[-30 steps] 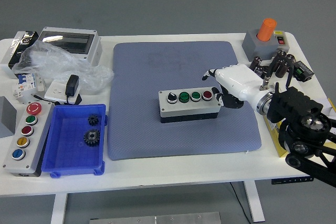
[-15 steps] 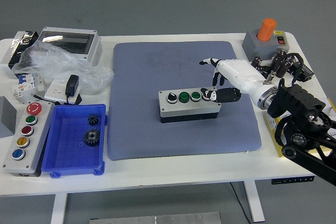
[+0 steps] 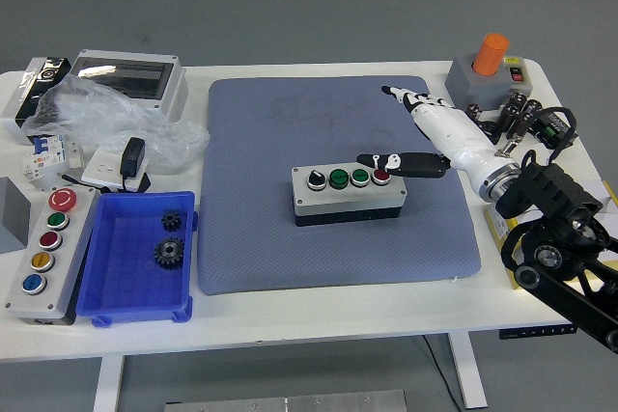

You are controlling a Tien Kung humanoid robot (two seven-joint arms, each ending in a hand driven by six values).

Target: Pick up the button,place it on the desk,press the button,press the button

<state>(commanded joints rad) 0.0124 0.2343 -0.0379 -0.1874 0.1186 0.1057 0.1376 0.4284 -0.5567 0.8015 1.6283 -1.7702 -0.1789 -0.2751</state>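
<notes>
A grey button box (image 3: 349,193) lies on the blue-grey mat (image 3: 338,180) near the middle of the table. Its top carries a black-and-white knob, two green buttons and a red button (image 3: 381,177) at the right end. My right hand (image 3: 425,132) reaches in from the right with its white fingers spread flat and holds nothing. Its thumb (image 3: 386,160) stretches left, just above the red and right green buttons. The other fingers point toward the mat's far edge. My left arm is out of sight.
A blue bin (image 3: 137,258) with two black gears sits at front left, next to a second button box (image 3: 43,253) with coloured buttons. Clear plastic wrap, a breaker enclosure (image 3: 130,79) and a charger crowd the far left. An orange emergency-stop unit (image 3: 488,69) and small parts stand at far right.
My right hand has uncurled from beside the box's right end and lifted. Its fingers now lie spread, with the thumb extended over the box's right buttons.
</notes>
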